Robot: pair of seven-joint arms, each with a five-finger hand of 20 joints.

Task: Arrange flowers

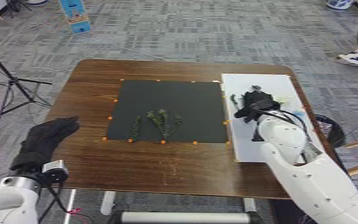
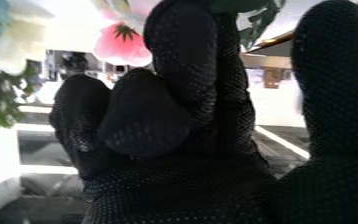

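Note:
On the white board (image 1: 251, 150), my right hand (image 1: 258, 104) is over the far half, beside green leaves (image 1: 235, 101) and pale flowers (image 1: 288, 102). In the right wrist view, my right hand (image 2: 180, 130) is nearly closed, with some fingers bent, the others and the thumb straight, and a gap between. A pink flower (image 2: 122, 45), a whitish flower (image 2: 11, 40) and green leaves (image 2: 262, 22) are around the fingertips. Several green stems (image 1: 162, 122) lie on the black mat's (image 1: 167, 92) near half. My left hand (image 1: 47, 139) is open at the table's left edge.
The brown wooden table (image 1: 167, 170) carries small orange markers (image 1: 163, 142) around the mat. A dark bin (image 1: 331, 132) stands on the floor past the right edge. A black tripod (image 1: 11, 80) is to the left, and a blue stand (image 1: 75, 15) is behind.

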